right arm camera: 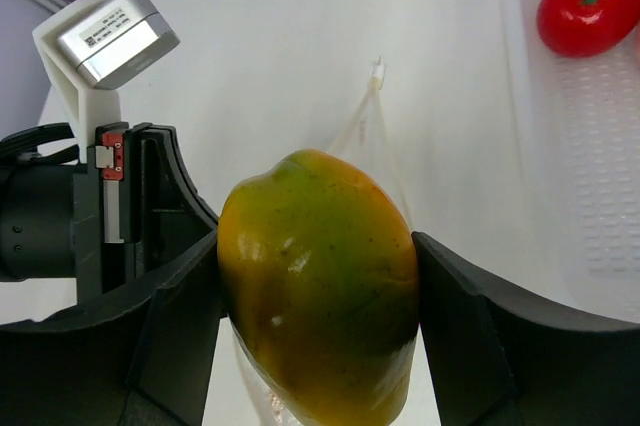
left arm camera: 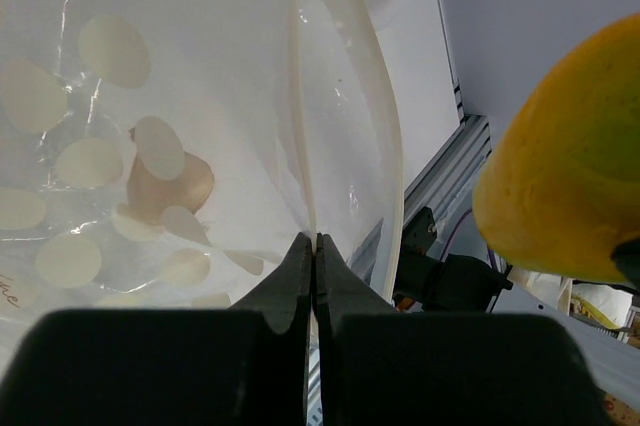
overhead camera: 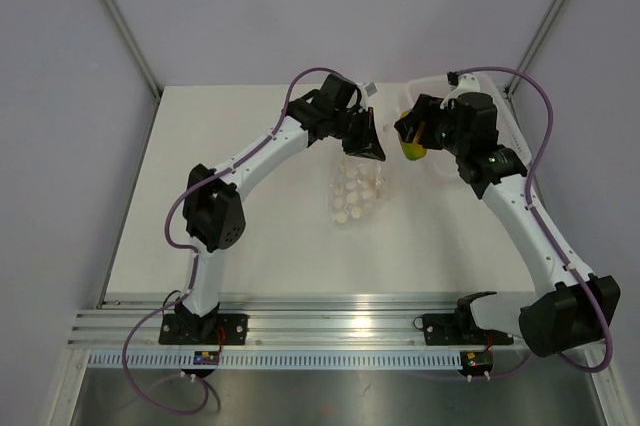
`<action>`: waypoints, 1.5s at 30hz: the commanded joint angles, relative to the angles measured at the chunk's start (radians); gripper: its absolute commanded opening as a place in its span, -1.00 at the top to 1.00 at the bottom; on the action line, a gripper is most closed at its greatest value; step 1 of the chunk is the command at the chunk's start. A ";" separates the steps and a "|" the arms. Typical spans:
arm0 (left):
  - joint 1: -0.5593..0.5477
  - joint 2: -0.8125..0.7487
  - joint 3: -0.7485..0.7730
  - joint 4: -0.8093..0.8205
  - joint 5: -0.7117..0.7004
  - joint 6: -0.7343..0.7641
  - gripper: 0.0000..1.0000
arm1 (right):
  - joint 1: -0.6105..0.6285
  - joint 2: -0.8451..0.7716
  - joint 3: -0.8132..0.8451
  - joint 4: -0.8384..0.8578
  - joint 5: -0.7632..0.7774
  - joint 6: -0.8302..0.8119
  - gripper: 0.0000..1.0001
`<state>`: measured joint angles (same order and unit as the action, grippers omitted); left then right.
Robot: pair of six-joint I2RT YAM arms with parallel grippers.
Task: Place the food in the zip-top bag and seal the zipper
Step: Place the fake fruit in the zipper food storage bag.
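My right gripper (right arm camera: 318,296) is shut on the yellow-green toy fruit (right arm camera: 320,291), held above the table beside the bag's mouth; the fruit also shows in the top view (overhead camera: 411,147) and at the right of the left wrist view (left arm camera: 565,176). My left gripper (left arm camera: 314,244) is shut on the mouth edge of the clear polka-dot zip-top bag (overhead camera: 358,189) and lifts it; the zipper strip (left arm camera: 297,86) runs up from the fingertips. A brownish item (left arm camera: 170,186) lies inside the bag. A red toy fruit (right arm camera: 586,8) sits in the white tray.
The white ribbed tray (right arm camera: 600,166) stands at the back right of the table, behind my right gripper. The left arm's wrist and camera block (right arm camera: 105,36) hang close on the left of the held fruit. Grey walls enclose the table.
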<state>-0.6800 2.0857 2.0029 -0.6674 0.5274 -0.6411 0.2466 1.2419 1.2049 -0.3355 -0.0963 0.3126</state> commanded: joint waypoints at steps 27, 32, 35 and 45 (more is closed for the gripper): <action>-0.007 -0.061 0.002 0.134 0.108 -0.088 1.00 | 0.052 -0.047 -0.065 0.070 0.082 0.085 -0.99; -0.004 -0.075 -0.013 0.123 0.094 -0.069 1.00 | 0.051 -0.067 -0.024 0.018 0.228 0.022 -0.95; -0.004 -0.079 -0.013 0.106 0.086 -0.055 1.00 | 0.049 -0.041 0.015 -0.029 0.326 -0.020 -0.91; 0.014 -0.128 -0.055 0.045 0.017 0.011 1.00 | -0.272 0.165 0.133 -0.092 0.306 0.049 -0.72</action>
<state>-0.6781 2.0476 1.9690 -0.6125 0.5747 -0.6697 0.0654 1.3491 1.2930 -0.3988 0.2142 0.3267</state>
